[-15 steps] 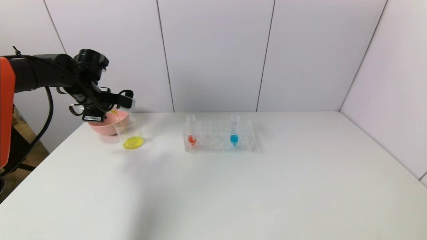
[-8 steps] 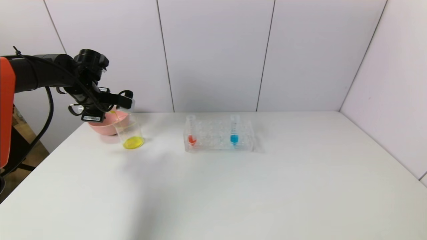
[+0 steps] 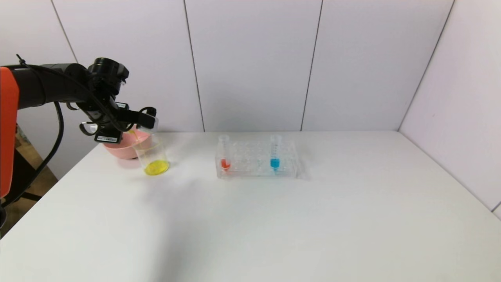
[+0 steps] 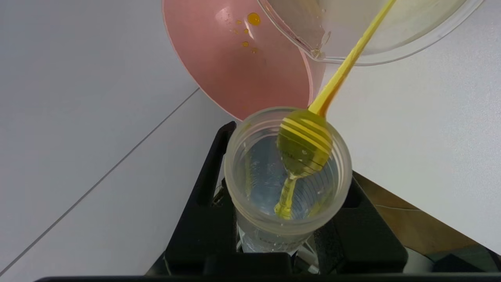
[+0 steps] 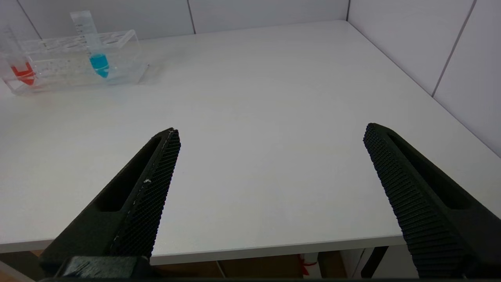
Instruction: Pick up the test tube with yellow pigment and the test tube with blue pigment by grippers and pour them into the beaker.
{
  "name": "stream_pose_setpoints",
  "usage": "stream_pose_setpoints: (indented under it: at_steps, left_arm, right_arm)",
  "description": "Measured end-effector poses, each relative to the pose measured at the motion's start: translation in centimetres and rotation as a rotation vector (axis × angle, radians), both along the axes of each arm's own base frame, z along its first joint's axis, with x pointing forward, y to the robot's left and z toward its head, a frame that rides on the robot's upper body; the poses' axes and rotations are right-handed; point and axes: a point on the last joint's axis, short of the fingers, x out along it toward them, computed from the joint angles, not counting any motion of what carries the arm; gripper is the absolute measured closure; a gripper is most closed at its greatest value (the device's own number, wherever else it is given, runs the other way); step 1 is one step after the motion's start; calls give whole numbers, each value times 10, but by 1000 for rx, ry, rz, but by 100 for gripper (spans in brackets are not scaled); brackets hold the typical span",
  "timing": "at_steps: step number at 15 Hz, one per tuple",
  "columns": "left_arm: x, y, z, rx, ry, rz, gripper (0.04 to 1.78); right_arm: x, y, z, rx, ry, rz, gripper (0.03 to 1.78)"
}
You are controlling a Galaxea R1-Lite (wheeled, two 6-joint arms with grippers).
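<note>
left pincer (image 3: 148, 119): raised, clamped | right pincer (image 5: 270, 164): low, spread wide

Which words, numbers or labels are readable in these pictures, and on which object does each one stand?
No text can be read in any view.
Test tube with blue pigment: graduation marks, too small to read.
White label under the left gripper: print too blurred to read.
Tube rack, beaker, pink bowl: no text visible.
</note>
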Motion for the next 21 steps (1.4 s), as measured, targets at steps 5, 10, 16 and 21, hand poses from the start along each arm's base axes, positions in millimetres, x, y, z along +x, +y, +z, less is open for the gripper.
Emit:
stream_pose_setpoints:
  at_steps: [5, 10, 16, 21]
  left_arm:
    - [-1, -2, 1, 15, 1, 5, 128]
    - [-1, -4, 2, 26, 0, 9, 128]
    - [-2, -5, 3, 33, 0, 14, 128]
    - [-4, -6, 5, 49, -2, 25, 128]
  right_arm:
    - [0, 0, 0, 0, 0, 0, 10]
    - [0, 0, 0, 0, 0, 0, 10]
    - [0, 0, 0, 0, 0, 0, 10]
    - [0, 0, 0, 0, 0, 0, 10]
